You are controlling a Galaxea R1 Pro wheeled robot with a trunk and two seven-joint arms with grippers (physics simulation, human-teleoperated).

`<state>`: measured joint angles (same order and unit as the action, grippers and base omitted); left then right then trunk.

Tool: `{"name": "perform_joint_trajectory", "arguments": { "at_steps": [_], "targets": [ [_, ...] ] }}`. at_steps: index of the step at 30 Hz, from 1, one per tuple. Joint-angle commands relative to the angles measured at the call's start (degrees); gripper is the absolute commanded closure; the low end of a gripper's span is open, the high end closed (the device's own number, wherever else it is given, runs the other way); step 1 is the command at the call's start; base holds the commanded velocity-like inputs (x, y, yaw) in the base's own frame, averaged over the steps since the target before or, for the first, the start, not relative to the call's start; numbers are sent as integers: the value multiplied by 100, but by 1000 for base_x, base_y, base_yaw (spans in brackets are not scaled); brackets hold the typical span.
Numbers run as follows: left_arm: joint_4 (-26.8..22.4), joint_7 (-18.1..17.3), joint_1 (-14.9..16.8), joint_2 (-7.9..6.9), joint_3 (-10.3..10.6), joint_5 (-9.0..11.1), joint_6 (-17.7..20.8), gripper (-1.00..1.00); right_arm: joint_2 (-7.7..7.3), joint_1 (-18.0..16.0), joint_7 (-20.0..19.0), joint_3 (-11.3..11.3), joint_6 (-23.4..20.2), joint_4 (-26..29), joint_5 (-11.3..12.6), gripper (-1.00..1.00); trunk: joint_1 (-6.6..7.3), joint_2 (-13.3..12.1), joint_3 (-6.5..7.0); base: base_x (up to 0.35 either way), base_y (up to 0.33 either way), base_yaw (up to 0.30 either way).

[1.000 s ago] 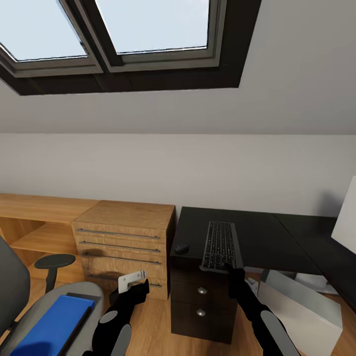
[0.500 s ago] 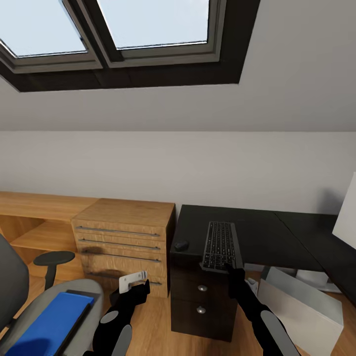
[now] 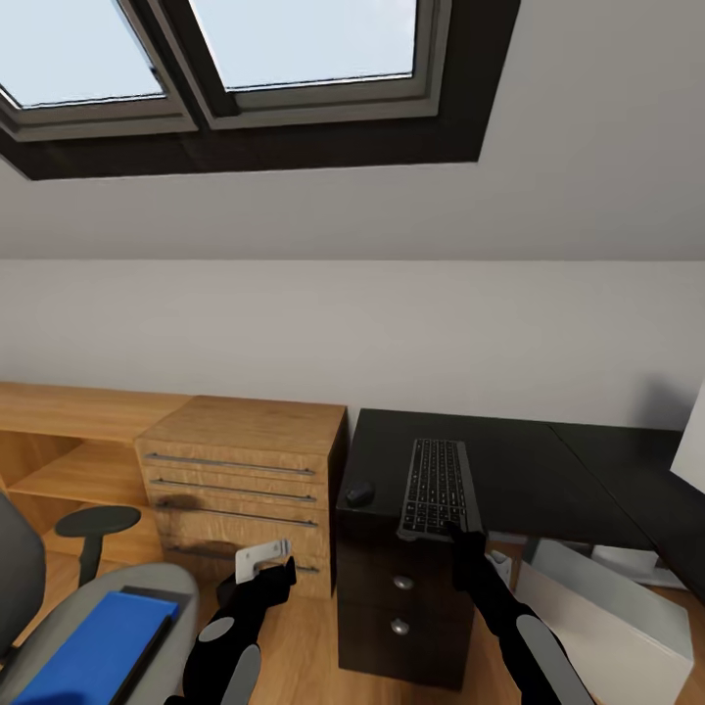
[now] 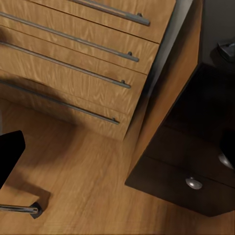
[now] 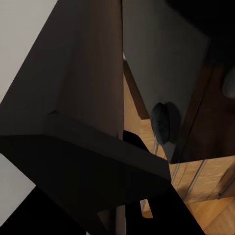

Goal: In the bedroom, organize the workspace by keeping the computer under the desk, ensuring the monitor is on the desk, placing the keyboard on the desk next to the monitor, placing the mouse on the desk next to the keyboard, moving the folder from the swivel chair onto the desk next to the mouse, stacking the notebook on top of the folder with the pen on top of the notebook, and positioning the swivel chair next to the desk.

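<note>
The keyboard (image 3: 438, 487) lies on the black table (image 3: 519, 470), lengthwise from front to back, its near end over the table's front edge, and my right end effector (image 3: 458, 532) is clamped on that near end; in the right wrist view the keyboard's underside (image 5: 88, 161) sits between my fingers. The mouse (image 3: 359, 493) rests on the table just left of the keyboard, apart from it, near the left front corner. Below the table stands the dark drawer unit (image 3: 401, 612), its drawers shut, and to its right on the floor the light grey computer (image 3: 597, 627). The monitor (image 3: 690, 441) shows as a white edge at far right. My left end effector (image 3: 266, 563) is open and empty. The blue folder (image 3: 93, 651) lies on the swivel chair (image 3: 59, 607) seat at lower left, before the wooden drawer cabinet (image 3: 240, 470), drawers shut.
</note>
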<state>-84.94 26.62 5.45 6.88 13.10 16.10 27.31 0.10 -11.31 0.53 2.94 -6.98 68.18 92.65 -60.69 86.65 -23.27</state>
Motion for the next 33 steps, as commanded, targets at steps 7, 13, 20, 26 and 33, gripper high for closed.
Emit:
{"name": "perform_joint_trajectory", "arguments": {
  "at_steps": [7,13,20,26,33],
  "targets": [
    [-5,54,7,3,8,63,11,-100,-1,-3,-9,-4,-13,4,52,100,-1,4,-7,41,0,0],
    [-13,57,7,25,40,68,14,-100,-2,-1,-9,-4,-11,5,52,100,-67,124,-61,2,0,0],
    [-13,63,6,33,83,69,19,-100,-2,-3,-9,-4,-12,9,52,100,-221,405,-186,0,0,0],
    [-11,63,5,33,87,77,20,-100,-2,-3,-9,-4,-11,11,52,100,-353,645,-294,0,0,0],
    [-8,63,5,33,89,77,20,-100,-2,-3,-9,-4,-13,9,52,100,-506,926,-420,0,0,0]
  ]
}}
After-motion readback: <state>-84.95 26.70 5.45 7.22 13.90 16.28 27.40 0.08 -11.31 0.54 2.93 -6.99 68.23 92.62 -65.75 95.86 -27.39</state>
